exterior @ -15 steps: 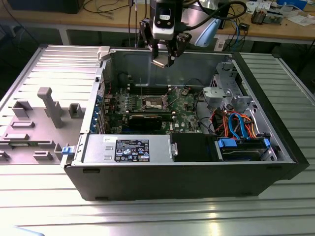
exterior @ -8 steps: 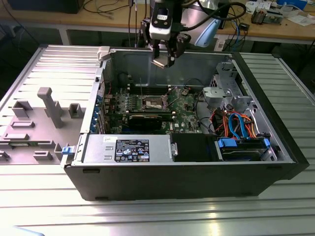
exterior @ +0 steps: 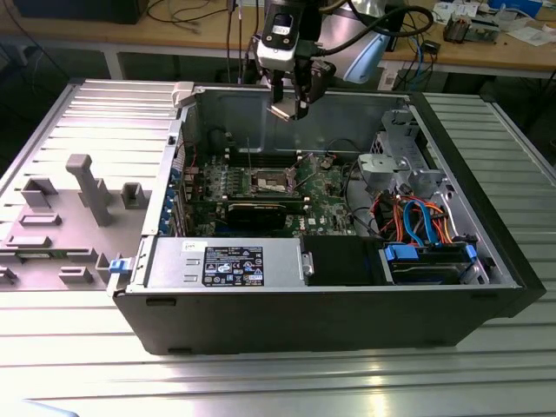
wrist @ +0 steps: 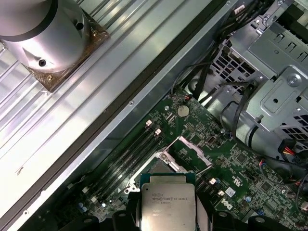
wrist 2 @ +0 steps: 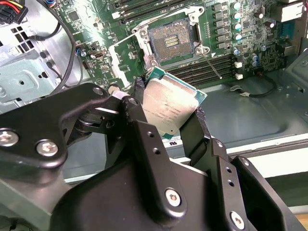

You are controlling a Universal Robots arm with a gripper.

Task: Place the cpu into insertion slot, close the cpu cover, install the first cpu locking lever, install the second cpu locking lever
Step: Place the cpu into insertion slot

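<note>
My gripper [exterior: 288, 106] hangs above the open computer case, over its far wall, shut on the cpu [exterior: 283, 111]. In both wrist views the black fingers [wrist 2: 137, 103] clamp two opposite edges of the cpu [wrist 2: 168, 108], a square chip with a silver top and a green rim. The insertion slot [wrist 2: 171, 42] lies bare on the green motherboard [exterior: 330, 187], well below the chip, with its dark contact field showing. In the first wrist view the cpu [wrist: 167, 204] covers part of the slot, and the cpu cover [wrist: 190, 154] stands swung open beside it. A thin locking lever [wrist 2: 211, 65] sticks up next to the socket.
A power supply [exterior: 234, 261] fills the case's near side. A silver drive cage [exterior: 395, 165] and coloured cables [exterior: 417, 217] sit at the exterior view's right. A grey fixture plate [exterior: 78, 191] lies to the left of the case. Memory slots [wrist 2: 211, 72] run beside the socket.
</note>
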